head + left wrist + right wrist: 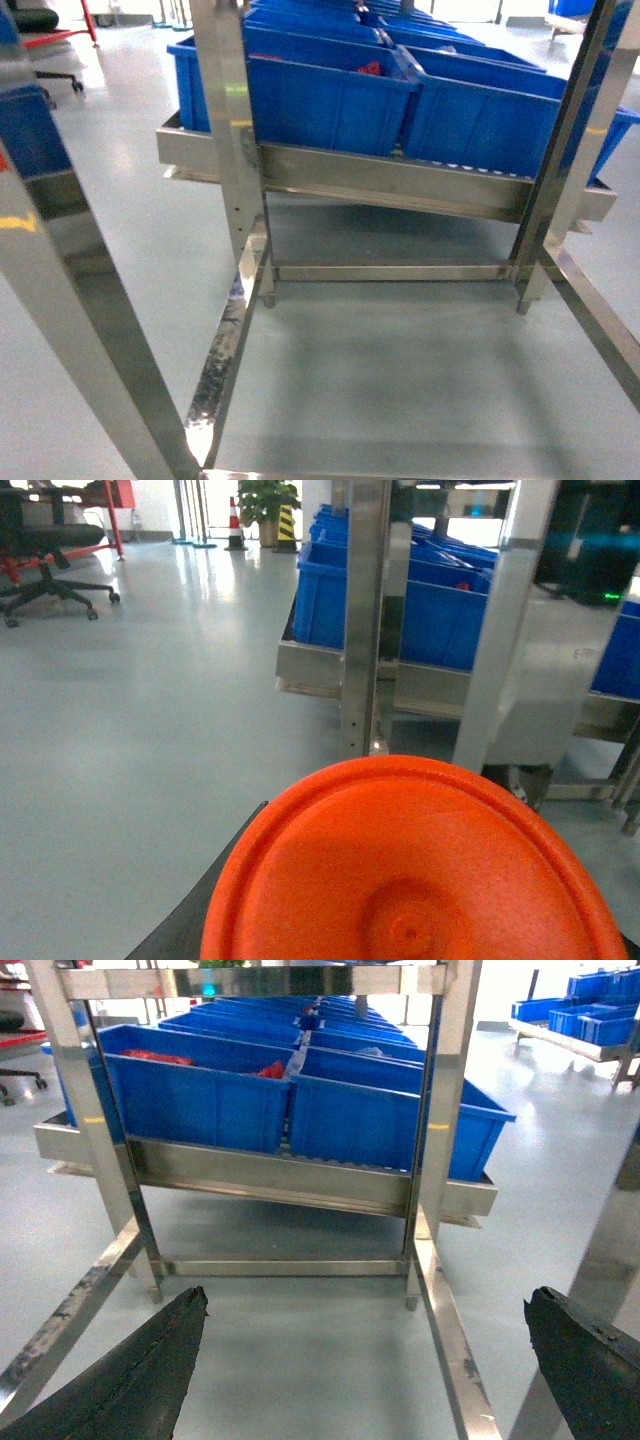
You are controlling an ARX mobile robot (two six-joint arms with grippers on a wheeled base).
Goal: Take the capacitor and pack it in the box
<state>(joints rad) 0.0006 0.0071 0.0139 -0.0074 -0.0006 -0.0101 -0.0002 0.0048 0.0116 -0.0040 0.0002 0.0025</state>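
The capacitor fills the bottom of the left wrist view as a bright orange round end face, very close to the camera. My left gripper is shut on it; one dark finger shows at its left, the other is hidden behind it. My right gripper is open, its two black fingers far apart over the grey floor with nothing between them. The box is out of view. Neither gripper appears in the head view.
A stainless steel rack carries rows of blue plastic bins, some holding red parts. Its uprights and floor rails stand close ahead. An office chair and a traffic cone stand far left.
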